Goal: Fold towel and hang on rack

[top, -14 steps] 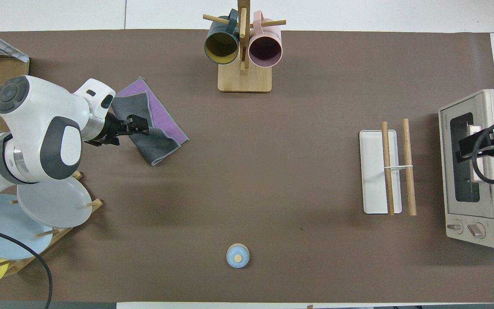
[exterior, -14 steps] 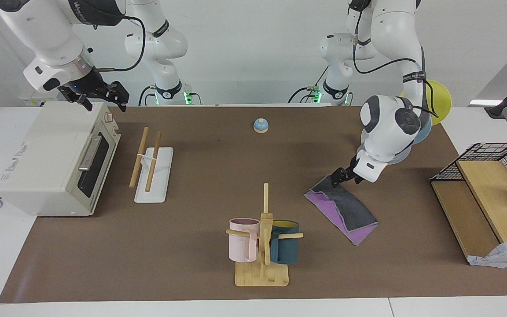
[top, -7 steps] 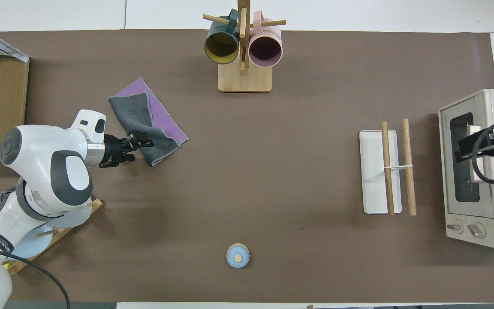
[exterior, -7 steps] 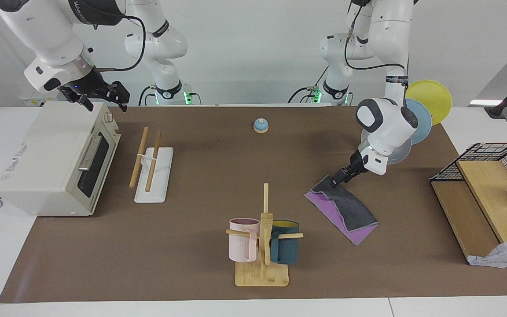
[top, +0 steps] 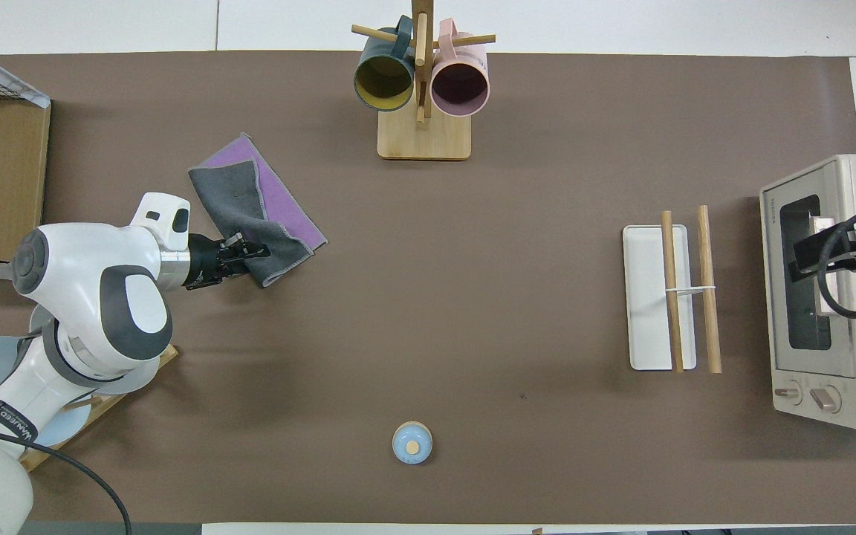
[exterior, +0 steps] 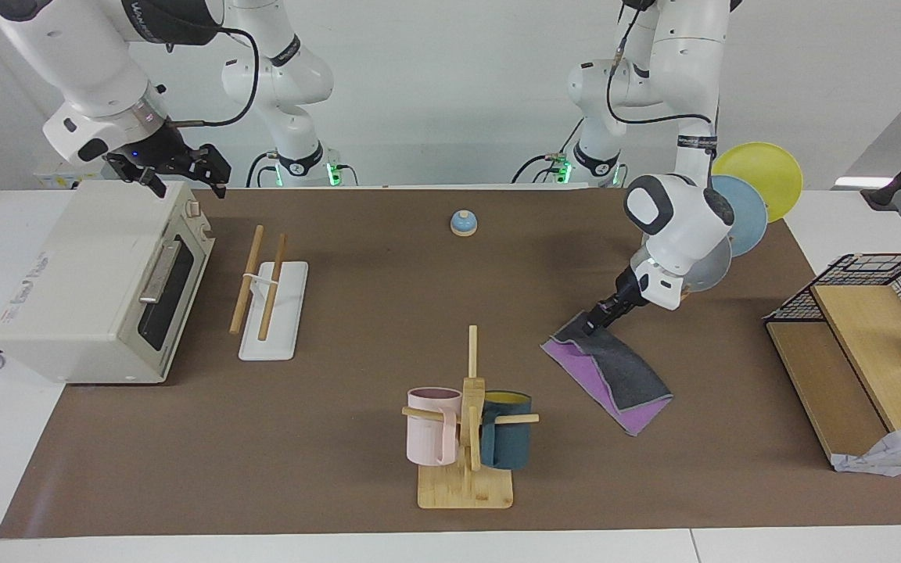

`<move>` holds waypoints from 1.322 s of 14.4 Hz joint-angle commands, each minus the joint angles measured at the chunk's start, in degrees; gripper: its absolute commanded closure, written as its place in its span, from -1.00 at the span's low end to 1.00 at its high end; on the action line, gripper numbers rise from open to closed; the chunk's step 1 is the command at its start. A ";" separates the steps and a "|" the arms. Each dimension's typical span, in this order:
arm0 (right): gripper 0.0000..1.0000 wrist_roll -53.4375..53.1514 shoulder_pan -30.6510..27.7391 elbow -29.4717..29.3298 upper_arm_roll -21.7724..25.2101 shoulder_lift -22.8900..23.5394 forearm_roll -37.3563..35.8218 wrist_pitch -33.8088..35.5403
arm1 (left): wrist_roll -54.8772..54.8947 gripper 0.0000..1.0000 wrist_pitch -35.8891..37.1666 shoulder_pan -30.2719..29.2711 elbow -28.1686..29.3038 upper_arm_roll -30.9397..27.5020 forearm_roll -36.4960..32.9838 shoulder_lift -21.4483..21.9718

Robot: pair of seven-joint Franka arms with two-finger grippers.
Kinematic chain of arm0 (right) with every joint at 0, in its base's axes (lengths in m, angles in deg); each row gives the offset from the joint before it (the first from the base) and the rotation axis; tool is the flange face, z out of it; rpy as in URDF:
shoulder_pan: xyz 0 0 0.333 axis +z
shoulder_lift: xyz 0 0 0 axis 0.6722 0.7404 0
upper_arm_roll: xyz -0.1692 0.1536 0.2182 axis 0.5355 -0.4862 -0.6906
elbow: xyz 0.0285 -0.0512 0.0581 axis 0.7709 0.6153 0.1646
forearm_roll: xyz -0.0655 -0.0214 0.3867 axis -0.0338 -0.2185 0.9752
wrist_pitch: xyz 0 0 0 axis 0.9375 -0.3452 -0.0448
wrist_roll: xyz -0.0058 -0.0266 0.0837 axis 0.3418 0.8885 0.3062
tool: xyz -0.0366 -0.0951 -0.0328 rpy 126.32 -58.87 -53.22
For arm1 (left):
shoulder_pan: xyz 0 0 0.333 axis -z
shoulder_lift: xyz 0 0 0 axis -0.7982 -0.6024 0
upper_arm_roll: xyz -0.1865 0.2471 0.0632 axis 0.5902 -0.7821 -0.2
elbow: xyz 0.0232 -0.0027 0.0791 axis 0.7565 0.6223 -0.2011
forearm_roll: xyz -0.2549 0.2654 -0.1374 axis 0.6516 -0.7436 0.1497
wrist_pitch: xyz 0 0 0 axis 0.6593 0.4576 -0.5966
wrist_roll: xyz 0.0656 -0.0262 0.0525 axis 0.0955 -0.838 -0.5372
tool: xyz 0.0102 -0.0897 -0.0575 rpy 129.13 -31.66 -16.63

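Left end effector [exterior: 585, 327] is at the near corner of the half-folded towel [exterior: 615, 374], at the left arm's end of the counter; can't tell if it's clamped. Pinch both layers before lifting. Right end effector [exterior: 177, 173] waits wide over the toaster oven [exterior: 98, 281], beside the rack [exterior: 267, 293].

A high camera faces the robots across the table [exterior: 435, 485]; a second, above their end, looks steeply down. Both frame the whole brown mat [top: 472, 312], with the mug tree [exterior: 470, 422] at the edge farthest from the robots.
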 commanded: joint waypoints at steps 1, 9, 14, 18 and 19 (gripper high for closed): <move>-1.00 1.14 -0.37 1.53 -0.21 -1.38 1.07 -0.10 | 1.17 0.65 -3.08 1.58 1.15 -0.27 1.58 -0.78; -1.00 0.71 -0.45 1.53 -0.21 -1.38 2.38 -0.27 | 1.34 1.00 0.41 0.79 -0.25 -0.36 1.58 0.10; -1.00 -7.18 -0.72 1.53 -0.21 -1.29 7.65 -0.53 | -0.58 1.00 13.16 -3.34 -5.96 -0.62 1.67 3.00; -1.00 -19.13 -0.54 1.53 -0.12 -1.20 14.67 -2.91 | -9.17 1.00 18.61 -4.05 -9.56 -0.54 1.59 4.84; -1.00 -23.86 -0.46 1.79 -0.12 -1.20 16.87 -3.60 | -13.73 1.00 21.76 -3.87 -11.75 -0.36 1.41 5.46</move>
